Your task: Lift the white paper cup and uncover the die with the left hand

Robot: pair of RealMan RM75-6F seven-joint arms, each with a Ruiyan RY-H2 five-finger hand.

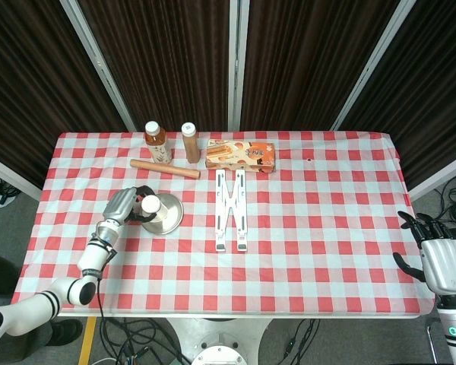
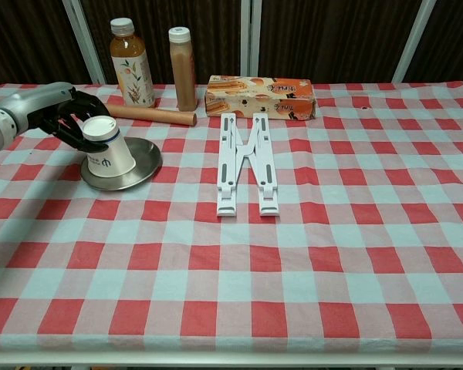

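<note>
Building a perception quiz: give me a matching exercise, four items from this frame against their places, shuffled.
Things:
1. cup
2. rolling pin
3. box
4. right hand

Places:
A. off the table's right edge, holding nothing
B. upside down on the steel plate, left hand around it
C. behind the white folding stand
D. lying in front of the two bottles

Pairs: 1-B, 2-D, 3-C, 4-A

Robot test lab — checkered table w/ staged props, dark curtain panels, loose floor cables.
</note>
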